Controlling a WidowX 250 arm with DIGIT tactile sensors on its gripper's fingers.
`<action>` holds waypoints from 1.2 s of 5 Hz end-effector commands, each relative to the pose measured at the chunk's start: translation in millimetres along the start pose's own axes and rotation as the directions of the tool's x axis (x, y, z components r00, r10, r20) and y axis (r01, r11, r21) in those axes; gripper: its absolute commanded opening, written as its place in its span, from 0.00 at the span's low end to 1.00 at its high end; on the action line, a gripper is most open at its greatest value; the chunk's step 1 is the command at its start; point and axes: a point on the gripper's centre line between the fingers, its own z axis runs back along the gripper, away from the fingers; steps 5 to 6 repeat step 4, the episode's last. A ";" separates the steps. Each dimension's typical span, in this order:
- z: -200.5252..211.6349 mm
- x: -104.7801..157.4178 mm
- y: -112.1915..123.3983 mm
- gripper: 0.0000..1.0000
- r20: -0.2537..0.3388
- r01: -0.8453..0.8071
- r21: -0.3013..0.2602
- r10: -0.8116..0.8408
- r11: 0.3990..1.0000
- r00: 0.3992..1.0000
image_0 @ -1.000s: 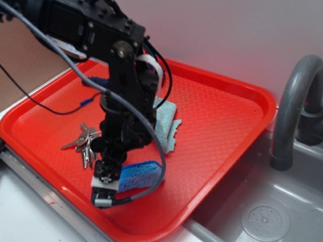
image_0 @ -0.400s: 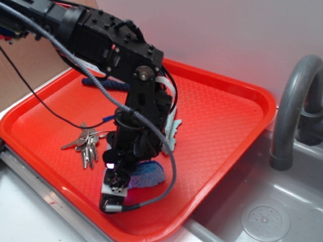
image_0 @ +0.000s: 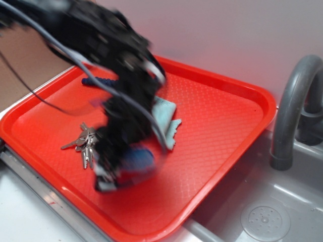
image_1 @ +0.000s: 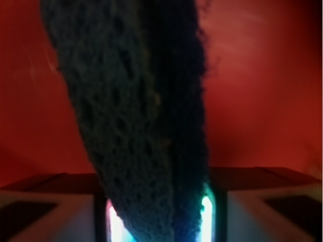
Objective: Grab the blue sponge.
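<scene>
Red tray [image_0: 222, 121] sits beside a grey sink [image_0: 282, 212], and my blurred arm hangs over its near side. My fingers [image_1: 252, 206] are clenched on the sponge [image_1: 146, 126], which the wrist view shows squeezed narrow between them; from outside it shows blue [image_0: 137, 157] at my gripper [image_0: 113, 174]. Keys [image_0: 83, 143] lie just left, a cloth [image_0: 166, 118] behind.

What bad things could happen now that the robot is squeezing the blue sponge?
The blue sponge is squashed thin in the pincer, held only by one end. Soft foam could slip out, especially as the blurred arm seems to be moving fast. The keys and the pale cloth lie close beside it on the red tray, so a swing or a dropped sponge might knock them about.
</scene>
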 end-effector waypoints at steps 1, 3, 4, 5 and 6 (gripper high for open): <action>60.9 -89.3 81.4 0.00 0.278 -0.376 -0.280 0.450 0.883 0.849; 82.6 -160.9 130.7 0.00 0.387 -0.521 -0.374 0.639 0.768 0.665; 81.8 -152.0 137.3 0.00 0.394 -0.445 -0.363 0.568 0.819 0.723; 81.8 -152.0 137.3 0.00 0.394 -0.445 -0.363 0.568 0.819 0.723; 81.8 -152.0 137.3 0.00 0.394 -0.445 -0.363 0.568 0.819 0.723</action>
